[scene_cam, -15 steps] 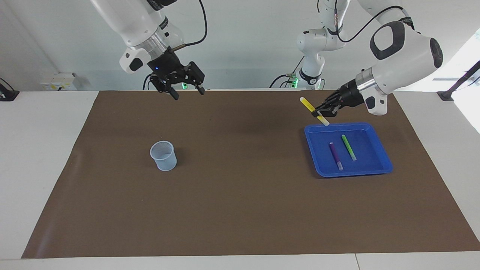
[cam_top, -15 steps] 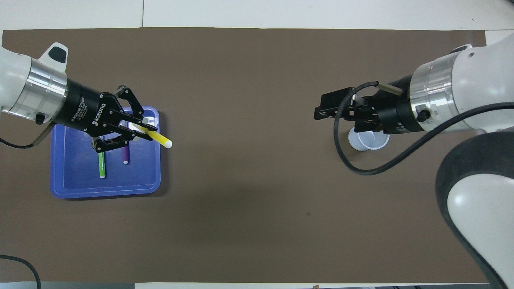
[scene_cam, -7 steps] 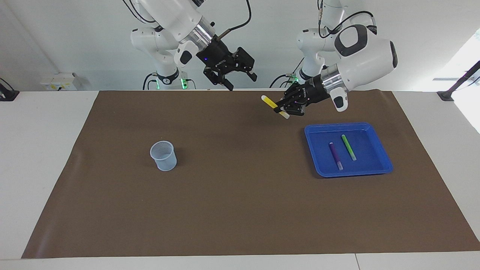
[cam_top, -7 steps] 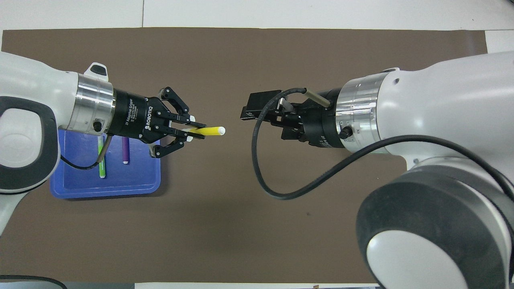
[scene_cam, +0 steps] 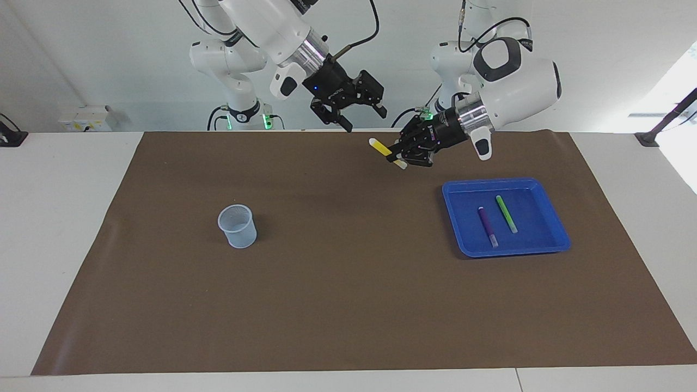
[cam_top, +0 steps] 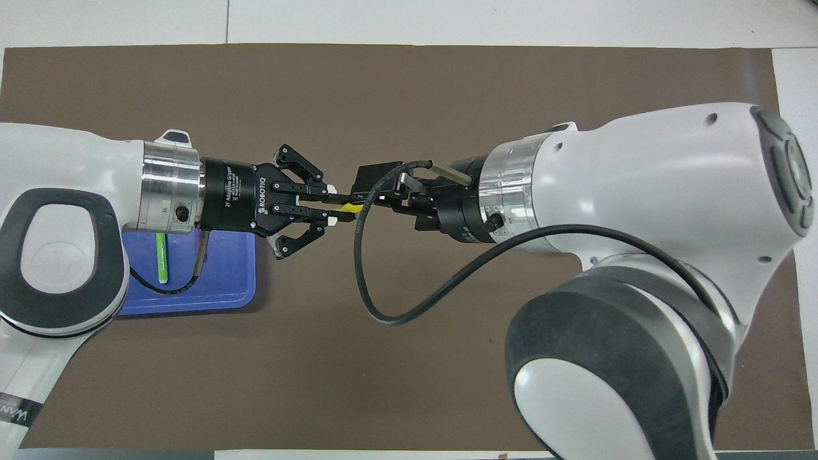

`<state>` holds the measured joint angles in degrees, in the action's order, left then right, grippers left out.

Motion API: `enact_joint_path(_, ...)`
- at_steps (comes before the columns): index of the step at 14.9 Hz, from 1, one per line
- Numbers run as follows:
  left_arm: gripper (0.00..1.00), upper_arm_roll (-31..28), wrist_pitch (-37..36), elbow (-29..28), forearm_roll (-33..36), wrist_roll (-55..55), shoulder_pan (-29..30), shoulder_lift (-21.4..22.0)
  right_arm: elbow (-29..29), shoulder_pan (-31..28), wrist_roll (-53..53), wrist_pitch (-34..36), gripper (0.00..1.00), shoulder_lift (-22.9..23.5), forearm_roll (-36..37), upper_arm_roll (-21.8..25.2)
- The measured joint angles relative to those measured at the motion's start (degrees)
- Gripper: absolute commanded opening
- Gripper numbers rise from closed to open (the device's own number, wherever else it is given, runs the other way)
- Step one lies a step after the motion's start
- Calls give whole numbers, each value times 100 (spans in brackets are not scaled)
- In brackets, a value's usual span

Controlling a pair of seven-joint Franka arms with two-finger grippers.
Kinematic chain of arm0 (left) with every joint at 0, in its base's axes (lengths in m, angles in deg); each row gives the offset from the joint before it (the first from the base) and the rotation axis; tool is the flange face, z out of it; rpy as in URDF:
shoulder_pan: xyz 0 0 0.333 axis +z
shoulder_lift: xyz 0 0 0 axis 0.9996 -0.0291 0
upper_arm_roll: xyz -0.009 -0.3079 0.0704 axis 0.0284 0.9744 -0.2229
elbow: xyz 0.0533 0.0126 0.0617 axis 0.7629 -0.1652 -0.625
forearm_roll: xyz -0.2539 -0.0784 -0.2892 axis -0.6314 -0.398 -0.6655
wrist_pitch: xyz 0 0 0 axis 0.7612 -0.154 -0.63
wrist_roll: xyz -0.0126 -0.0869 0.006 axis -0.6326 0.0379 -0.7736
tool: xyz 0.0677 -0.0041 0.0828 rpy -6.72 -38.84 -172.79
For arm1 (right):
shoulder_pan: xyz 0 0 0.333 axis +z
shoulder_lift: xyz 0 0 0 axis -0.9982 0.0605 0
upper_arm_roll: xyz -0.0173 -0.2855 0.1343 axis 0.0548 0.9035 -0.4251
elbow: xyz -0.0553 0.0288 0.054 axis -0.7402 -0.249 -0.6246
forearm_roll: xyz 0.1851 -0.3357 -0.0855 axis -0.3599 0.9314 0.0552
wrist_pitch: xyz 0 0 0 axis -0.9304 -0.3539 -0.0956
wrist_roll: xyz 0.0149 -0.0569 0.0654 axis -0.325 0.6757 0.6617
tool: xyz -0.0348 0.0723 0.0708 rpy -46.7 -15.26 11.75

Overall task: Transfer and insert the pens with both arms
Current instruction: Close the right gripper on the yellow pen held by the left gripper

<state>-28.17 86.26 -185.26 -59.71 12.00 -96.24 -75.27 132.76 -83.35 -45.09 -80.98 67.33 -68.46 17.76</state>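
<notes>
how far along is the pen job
Early: nothing is in the cup yet. The left gripper holds the yellow pen in the air mid-table, and the right gripper, jaws open, hangs close by for the handover. The purple pen and green pen lie in the tray.

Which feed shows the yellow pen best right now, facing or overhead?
The facing view: the yellow pen shows nearly whole, tilted in the left end effector, with a gap to the open right end effector. In the overhead view only a short yellow stretch shows between the two.
</notes>
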Motion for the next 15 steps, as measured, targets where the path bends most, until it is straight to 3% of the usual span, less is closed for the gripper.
enact_joint_path(6, 0, 0, 65, -111, -205, 13, 0, 66, 1, 1, -159, -325, 99, 115, 9, -6)
enact_joint_path(10, 0, 0, 79, -121, -284, 13, 0, 72, 1, 10, -192, -364, 76, 115, 27, -15)
enact_joint_path(12, 0, 0, 122, -121, -304, 14, 0, 74, 4, 18, -193, -364, 72, 115, 29, -22)
enact_joint_path(15, 0, 2, 143, -121, -331, 14, -2, 74, 13, 29, -193, -364, 54, 115, 32, -51)
